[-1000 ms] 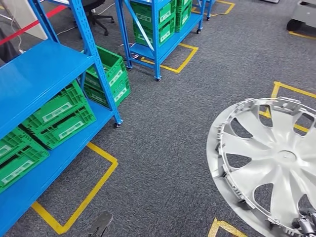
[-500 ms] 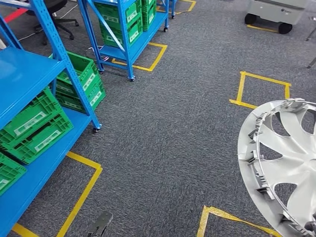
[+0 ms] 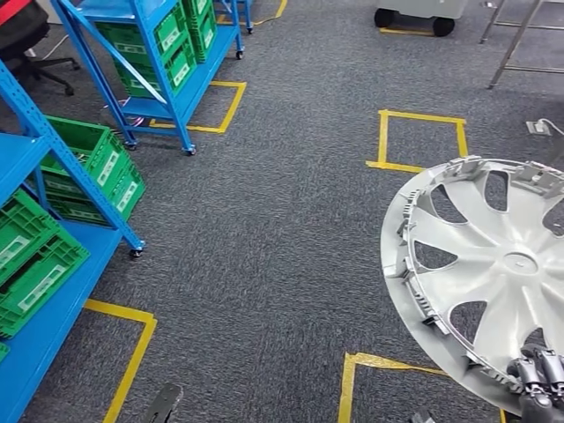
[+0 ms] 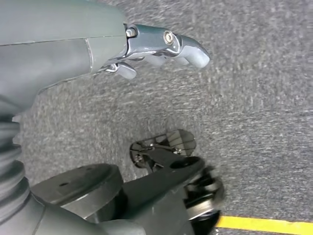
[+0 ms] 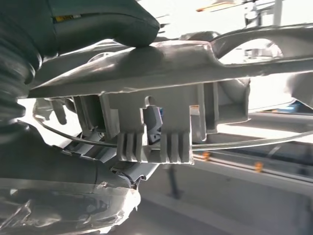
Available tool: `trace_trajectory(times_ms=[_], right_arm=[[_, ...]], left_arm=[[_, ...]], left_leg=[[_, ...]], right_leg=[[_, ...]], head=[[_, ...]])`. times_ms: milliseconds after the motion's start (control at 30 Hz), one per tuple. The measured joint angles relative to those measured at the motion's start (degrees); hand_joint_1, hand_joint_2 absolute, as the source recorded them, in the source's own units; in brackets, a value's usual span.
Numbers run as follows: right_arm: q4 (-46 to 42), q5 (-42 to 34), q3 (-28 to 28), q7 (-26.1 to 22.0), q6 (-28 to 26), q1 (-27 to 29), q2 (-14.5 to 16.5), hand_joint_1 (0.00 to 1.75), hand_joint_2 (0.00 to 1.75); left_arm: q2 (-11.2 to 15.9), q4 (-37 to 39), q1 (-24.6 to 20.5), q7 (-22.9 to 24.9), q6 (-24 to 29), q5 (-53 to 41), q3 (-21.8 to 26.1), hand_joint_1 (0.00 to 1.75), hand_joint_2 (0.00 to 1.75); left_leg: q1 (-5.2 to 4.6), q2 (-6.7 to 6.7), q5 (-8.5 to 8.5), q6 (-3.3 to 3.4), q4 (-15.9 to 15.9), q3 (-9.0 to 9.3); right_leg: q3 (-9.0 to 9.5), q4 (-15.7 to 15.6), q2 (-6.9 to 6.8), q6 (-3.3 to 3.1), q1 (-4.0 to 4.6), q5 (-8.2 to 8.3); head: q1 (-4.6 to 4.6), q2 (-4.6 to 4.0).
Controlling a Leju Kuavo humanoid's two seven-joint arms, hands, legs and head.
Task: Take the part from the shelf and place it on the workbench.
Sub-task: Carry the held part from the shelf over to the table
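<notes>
Right hand (image 3: 540, 381) at 5 o'clock, fingers (image 5: 103, 19) clamped on rim of silver wheel cover (image 3: 492, 273), held tilted above grey carpet (image 3: 285, 229). Left hand (image 4: 155, 46) hanging over carpet, fingers apart, holding nothing. Blue shelf (image 3: 40, 150) at 9 o'clock.

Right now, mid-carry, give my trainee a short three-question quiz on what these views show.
1. True or false: the silver wheel cover is lying flat on the carpet.
2. Which hand holds the wheel cover?
A. the left hand
B. the right hand
C. both hands
3. Fill in: the crates on the blue shelf are ____ in colour.

Key:
1. False. It is held up above the floor, gripped at its lower rim.
2. B. The right wrist view shows the thumb pressed on the rim, while the left hand's fingers hang free over the carpet.
3. Green.
</notes>
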Motion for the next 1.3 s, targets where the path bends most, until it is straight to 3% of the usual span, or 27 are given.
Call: trace_trajectory(times_ms=[67,100,133,200,233,300,333,367,433,467,500,567,633,700,767,833,900,933,967,1033,1067,1100,1167,1233,1267,1300], right_arm=[[0.2,1.7,1.7,4.2,0.0,0.0,-1.4,1.75,1.75],[0.2,2.3,2.6,6.2,0.0,0.1,-2.3,1.75,1.75],[0.3,2.8,3.4,8.0,0.0,0.1,-3.2,1.75,1.75],[0.3,3.1,4.6,9.8,0.0,0.4,-4.7,1.75,1.75],[0.3,3.2,5.0,10.2,0.0,0.6,-5.4,1.75,1.75],[0.2,3.3,5.6,10.5,0.0,0.8,-6.3,1.75,1.75],[0.2,3.3,5.9,10.6,0.0,0.8,-6.7,1.75,1.75],[0.3,3.3,6.2,10.6,0.0,0.8,-7.0,1.75,1.75],[0.3,3.3,6.7,10.7,0.0,0.7,-7.6,1.75,1.75],[0.3,3.3,6.9,10.7,0.0,0.8,-7.9,1.75,1.75],[0.3,3.3,6.9,10.6,0.0,0.8,-8.0,1.75,1.75],[0.3,3.3,7.0,10.5,0.0,0.8,-8.2,1.75,1.75],[0.3,3.3,7.0,10.4,0.0,0.7,-8.4,1.75,1.75],[0.3,3.3,7.0,10.3,0.0,0.7,-8.5,1.75,1.75],[0.2,3.3,7.0,10.3,0.0,0.8,-8.5,1.75,1.75],[0.2,3.3,7.0,10.4,0.0,0.9,-8.6,1.75,1.75],[0.2,3.3,7.1,10.4,0.0,0.9,-8.6,1.75,1.75],[0.2,3.3,7.0,10.4,0.0,1.0,-8.6,1.75,1.75],[0.2,3.3,7.0,10.4,0.0,1.0,-8.6,1.75,1.75],[0.2,3.3,7.0,10.4,0.0,1.2,-8.6,1.75,1.75],[0.2,3.3,7.0,10.3,0.0,1.3,-8.6,1.75,1.75],[0.2,3.3,7.0,10.2,0.0,1.2,-8.6,1.75,1.75],[0.2,3.3,6.9,9.7,0.0,1.2,-8.6,1.75,1.75],[0.2,3.3,6.9,9.3,0.0,1.3,-8.5,1.75,1.75],[0.2,3.3,6.9,9.1,0.0,1.4,-8.5,1.75,1.75],[0.2,3.3,6.9,8.9,0.0,1.5,-8.5,1.75,1.75]], left_arm=[[0.1,0.0,0.0,0.2,0.0,0.0,0.0,0.0,1.75],[0.2,0.0,0.0,0.4,0.0,-0.1,0.0,0.0,1.75],[0.2,0.0,0.0,0.6,0.0,-0.1,0.0,0.0,1.75],[0.2,0.0,0.0,0.7,0.0,-0.3,0.1,0.0,1.75],[0.2,0.0,-0.1,0.8,0.0,-0.4,0.1,0.0,1.75],[0.3,0.0,-0.2,0.8,0.1,-0.4,0.1,0.0,1.75],[0.3,0.0,-0.2,0.9,0.1,-0.4,0.1,0.0,1.75],[0.3,0.0,0.0,1.0,0.1,-0.4,0.1,0.0,1.75],[0.5,0.0,0.2,1.2,0.1,-0.5,0.1,0.0,1.75],[0.5,0.0,0.2,1.3,0.1,-0.5,0.2,0.0,1.75],[0.6,0.0,0.1,1.3,0.1,-0.6,0.2,0.0,1.75],[0.6,0.0,-0.1,1.3,0.1,-0.8,0.2,0.0,1.75],[0.7,0.0,-0.3,1.2,0.1,-1.0,0.2,0.0,1.75],[0.7,0.0,-0.5,1.2,0.1,-1.0,0.2,0.0,1.75],[0.6,0.0,-0.8,0.9,0.1,-1.0,0.2,0.0,1.75],[0.6,0.0,-1.0,0.6,0.1,-1.1,0.1,0.0,1.75],[0.5,0.0,-0.9,0.4,0.2,-1.2,0.1,0.0,1.75],[0.5,0.0,-0.9,0.5,0.3,-1.3,0.1,0.0,1.75],[0.4,0.0,-0.9,0.5,0.4,-1.4,0.1,0.0,1.75],[0.4,0.0,-0.9,0.6,0.7,-1.4,0.0,0.0,1.75],[0.4,0.0,-0.9,0.6,0.8,-1.4,0.0,0.0,1.75],[0.4,0.0,-0.9,0.6,0.8,-1.3,0.0,0.0,1.75],[0.3,0.0,-0.9,0.4,0.9,-1.1,0.0,0.0,1.75],[0.3,0.0,-0.9,0.3,0.9,-1.0,0.0,0.0,1.75],[0.2,0.0,-1.0,0.2,0.9,-0.9,0.0,0.0,1.75],[0.2,0.0,-1.1,0.2,0.9,-0.9,0.0,0.0,1.75]], left_leg=[[0.28,-2.81,3.1,0.22,-7.6,3.46],[0.35,-3.84,3.57,0.28,-9.6,4.32],[0.33,-4.34,3.55,0.4,-10.5,4.65],[0.24,-3.1,3.85,0.97,-10.7,4.63],[0.28,-2.42,4.01,1.34,-10.8,4.65],[0.37,-1.0,4.2,1.98,-11.1,4.68],[0.25,-0.23,4.15,2.16,-11.1,4.69],[0.13,0.65,4.1,2.29,-11.1,4.69],[-0.05,2.47,4.0,2.39,-11.0,4.71],[-0.09,3.24,3.95,2.37,-11.0,4.76],[-0.1,3.91,3.86,2.31,-11.0,4.86],[-0.3,5.01,3.55,1.93,-10.9,5.22],[-0.61,5.88,3.3,1.41,-10.8,5.47],[-0.67,6.82,3.25,1.0,-10.7,5.53],[-0.46,5.75,2.3,0.39,-9.8,5.23],[-0.25,2.85,-0.83,-0.12,-4.8,3.03],[-0.16,1.27,-4.31,-0.24,3.1,-0.83],[-0.13,1.05,-4.9,-0.25,5.7,-2.23],[-0.07,0.94,-4.24,-0.24,6.2,-2.65],[0.19,0.09,-0.17,-0.23,0.8,-0.37],[0.47,-1.48,1.85,-0.27,-3.3,1.43],[0.76,-3.03,3.06,-0.29,-6.7,2.94],[0.95,-4.94,3.46,-0.13,-9.8,4.19],[0.79,-3.63,3.52,0.58,-10.2,4.32],[0.77,-2.85,3.63,1.04,-10.5,4.43],[0.76,-2.04,3.73,1.46,-10.7,4.56]], right_leg=[[-0.21,0.1,1.42,0.47,-0.03,0.24],[-0.43,0.1,2.02,0.79,-0.06,0.39],[-0.64,0.0,2.64,1.18,-0.14,0.59],[-1.14,-0.3,3.64,1.98,-0.36,1.0],[-1.53,0.1,2.94,2.28,-0.31,0.75],[-3.36,3.5,-0.29,2.66,-0.06,-1.44],[-5.01,7.1,-2.2,2.81,0.06,-3.45],[-6.81,11.2,-3.24,2.95,0.05,-5.4],[-8.92,16.4,-4.02,3.12,0.03,-7.32],[-8.23,15.7,-4.18,3.11,0.03,-6.63],[-6.4,12.8,-4.52,3.03,0.05,-5.11],[-1.45,4.7,-6.65,2.69,0.25,-2.16],[1.1,0.4,-7.91,2.0,0.51,-1.18],[1.01,0.2,-6.89,1.26,0.65,-1.09],[0.79,0.1,-5.75,0.63,0.47,-0.85],[0.69,0.0,-4.61,0.09,0.19,-0.63],[0.49,0.0,-3.28,-0.18,0.14,-0.55],[0.42,0.0,-2.52,-0.24,0.14,-0.51],[0.39,0.0,-1.68,-0.21,0.12,-0.45],[0.4,0.0,0.04,0.03,0.01,-0.29],[0.34,0.1,0.85,0.27,-0.01,-0.21],[0.13,0.2,1.63,0.54,0.0,-0.13],[-0.47,0.3,3.06,1.3,-0.1,0.16],[-1.2,0.0,4.17,2.15,-0.42,0.52],[-1.64,0.4,3.46,2.45,-0.41,0.31],[-2.52,1.8,1.89,2.66,-0.29,-0.56]], head=[[0.02,0.0],[0.06,0.0],[0.06,0.0],[0.08,0.0],[0.17,0.0],[0.62,0.0],[0.82,0.0],[0.94,0.0],[0.93,0.0],[0.95,0.0],[0.94,0.0],[0.98,0.0],[0.9,0.0],[0.81,0.0],[0.75,0.0],[0.54,0.0],[0.43,0.0],[0.42,0.0],[0.43,0.0],[0.42,0.0],[0.39,0.0],[0.4,0.0],[0.37,0.0],[0.34,0.0],[0.47,0.0],[0.7,0.0]])
